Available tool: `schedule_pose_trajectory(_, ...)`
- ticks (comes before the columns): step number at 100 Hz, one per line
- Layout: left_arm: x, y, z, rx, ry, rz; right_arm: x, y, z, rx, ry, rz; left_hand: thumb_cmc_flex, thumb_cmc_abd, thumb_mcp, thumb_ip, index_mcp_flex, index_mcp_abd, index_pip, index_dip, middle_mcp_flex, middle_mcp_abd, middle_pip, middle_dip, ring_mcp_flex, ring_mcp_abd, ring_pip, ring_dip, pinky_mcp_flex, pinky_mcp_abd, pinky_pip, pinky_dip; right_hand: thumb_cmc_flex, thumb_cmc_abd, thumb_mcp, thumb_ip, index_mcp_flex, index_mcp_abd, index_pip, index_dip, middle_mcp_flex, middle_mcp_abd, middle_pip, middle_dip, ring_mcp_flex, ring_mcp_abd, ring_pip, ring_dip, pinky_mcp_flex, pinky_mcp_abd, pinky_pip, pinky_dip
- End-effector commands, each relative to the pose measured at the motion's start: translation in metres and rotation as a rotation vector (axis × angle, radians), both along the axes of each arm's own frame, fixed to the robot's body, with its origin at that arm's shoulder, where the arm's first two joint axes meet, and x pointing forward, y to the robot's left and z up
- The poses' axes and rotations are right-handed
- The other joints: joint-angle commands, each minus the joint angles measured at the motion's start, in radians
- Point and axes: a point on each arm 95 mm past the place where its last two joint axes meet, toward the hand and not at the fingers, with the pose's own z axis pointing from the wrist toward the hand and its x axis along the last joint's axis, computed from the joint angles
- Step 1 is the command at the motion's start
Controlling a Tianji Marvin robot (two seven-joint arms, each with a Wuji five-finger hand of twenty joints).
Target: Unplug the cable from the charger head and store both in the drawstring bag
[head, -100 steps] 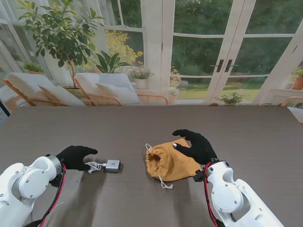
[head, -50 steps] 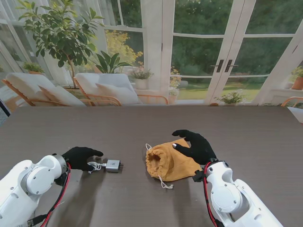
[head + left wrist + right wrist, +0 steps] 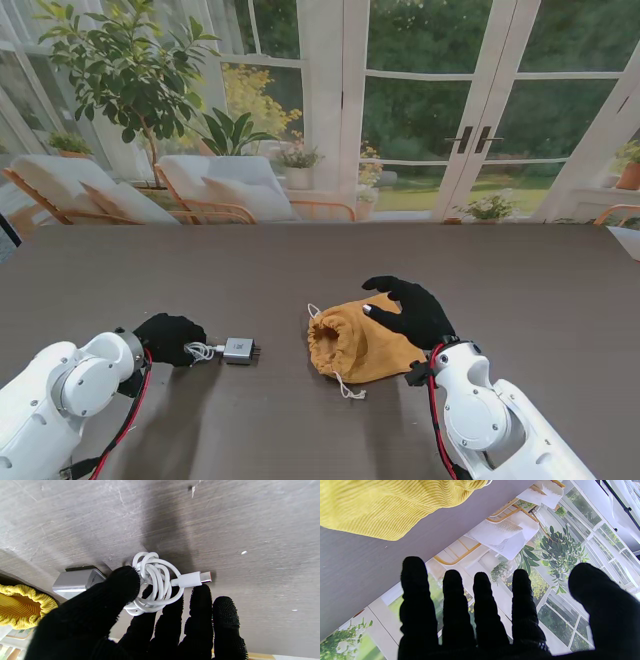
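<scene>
A coiled white cable (image 3: 200,351) lies on the dark table, one end meeting the silver charger head (image 3: 238,350). My left hand (image 3: 168,338) is curled at the coil. In the left wrist view the cable lies between the thumb (image 3: 120,587) and the fingers behind it. A free plug end (image 3: 197,578) sticks out, and the charger head (image 3: 75,582) lies just beyond the thumb; the joint between them is hidden. The yellow drawstring bag (image 3: 355,345) lies to the right, its mouth facing the charger. My right hand (image 3: 410,310) hovers open over the bag (image 3: 382,505).
The bag's white drawstrings (image 3: 345,388) trail on the table (image 3: 300,260), one on the side nearer to me and one on the far side. Beyond the table's far edge are lounge chairs (image 3: 230,190), plants and glass doors.
My left hand moved down to the cable and its fingers began closing around the coil. The right hand has barely moved over the bag.
</scene>
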Motion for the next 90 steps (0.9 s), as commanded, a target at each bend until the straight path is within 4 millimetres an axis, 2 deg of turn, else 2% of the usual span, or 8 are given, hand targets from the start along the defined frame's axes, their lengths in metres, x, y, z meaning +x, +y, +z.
schedule_pose_trajectory(1,-0.003,-0.001,-0.009,0.000,0.020,-0.009,-0.002,0.004,-0.003,0.000,0.014,0.014,0.083,0.004,-0.028,-0.048,0.013,-0.076,0.113,0.095,0.044,-0.017,0.049,0.112,0.059,-0.004,0.071,0.038,0.023,-0.021,0.090,-0.011,-0.023,-0.008,0.018,0.008,0.002,-0.001,-0.002,0.015,0.018,0.010,0.002,-0.003,0.010,-0.006,-0.005,0.012,-0.353,0.004,-0.032,0.042)
schedule_pose_trajectory(7,-0.003,-0.001,-0.012,-0.007,0.000,-0.019,-0.002,0.004,-0.003,0.001,0.015,0.014,0.168,-0.015,-0.129,-0.060,0.021,-0.168,0.305,0.125,0.160,-0.032,0.009,0.380,0.116,-0.006,0.163,0.080,0.067,-0.031,0.170,0.006,-0.023,-0.007,0.018,0.008,0.002,-0.001,-0.001,0.015,0.019,0.009,0.003,-0.003,0.010,-0.003,-0.005,0.012,-0.352,0.005,-0.032,0.042)
schedule_pose_trajectory(18,-0.004,-0.002,-0.017,-0.024,-0.028,-0.023,-0.002,0.004,-0.004,0.000,0.016,0.015,0.263,0.072,-0.178,-0.061,0.085,-0.214,0.519,0.116,0.340,-0.043,-0.021,0.539,0.216,0.014,0.309,0.135,0.162,-0.021,0.256,0.040,-0.022,-0.004,0.020,0.008,0.002,0.002,-0.001,0.014,0.021,0.009,0.004,-0.003,0.011,-0.003,-0.004,0.012,-0.351,0.005,-0.031,0.042)
schedule_pose_trajectory(26,-0.005,-0.003,-0.021,-0.058,-0.036,-0.015,-0.003,0.005,-0.004,0.001,0.018,0.017,0.311,0.113,-0.224,-0.057,0.112,-0.213,0.612,0.137,0.389,-0.029,0.075,0.557,0.279,0.034,0.400,0.172,0.223,-0.002,0.310,0.074,-0.023,-0.002,0.020,0.008,0.001,0.002,0.000,0.014,0.021,0.010,0.004,-0.003,0.013,-0.003,-0.004,0.012,-0.350,0.005,-0.031,0.042)
schedule_pose_trajectory(49,-0.013,-0.007,-0.034,-0.149,-0.067,0.015,-0.004,0.006,-0.006,0.002,0.020,0.026,0.307,0.173,-0.088,-0.078,0.140,-0.144,0.765,0.390,0.473,0.015,0.393,0.629,0.475,0.061,0.700,0.284,0.408,0.071,0.472,0.206,-0.022,0.005,0.022,0.008,0.001,0.006,0.002,0.013,0.024,0.012,0.005,-0.003,0.015,-0.002,-0.003,0.012,-0.348,0.005,-0.031,0.042)
schedule_pose_trajectory(64,-0.015,-0.011,-0.040,-0.242,-0.147,0.063,-0.005,0.007,-0.007,0.001,0.022,0.030,0.254,0.167,0.043,-0.031,0.211,-0.081,0.873,0.533,0.573,0.021,0.587,0.667,0.632,0.051,0.930,0.279,0.562,0.151,0.593,0.239,-0.022,0.009,0.022,0.008,-0.002,0.006,0.002,0.013,0.025,0.011,0.005,-0.003,0.016,-0.002,-0.002,0.012,-0.348,0.006,-0.031,0.042)
schedule_pose_trajectory(78,-0.016,-0.013,-0.037,-0.279,-0.188,0.075,-0.005,0.008,-0.007,-0.002,0.022,0.032,0.238,0.219,0.036,0.024,0.241,-0.083,0.931,0.628,0.598,-0.002,0.692,0.725,0.686,-0.008,1.053,0.253,0.634,0.152,0.660,0.211,-0.020,0.017,0.021,0.007,-0.002,0.008,0.003,0.012,0.027,0.013,0.006,-0.003,0.018,0.000,-0.002,0.013,-0.347,0.007,-0.031,0.042)
schedule_pose_trajectory(90,-0.016,-0.018,-0.032,-0.347,-0.213,0.095,-0.006,0.008,-0.008,-0.004,0.024,0.035,0.258,0.235,0.021,0.043,0.268,-0.081,0.974,0.671,0.597,-0.006,0.741,0.737,0.698,-0.020,1.095,0.243,0.657,0.164,0.681,0.197,-0.020,0.019,0.018,0.007,-0.003,0.011,0.004,0.011,0.027,0.013,0.006,-0.003,0.018,0.001,-0.002,0.013,-0.347,0.006,-0.032,0.042)
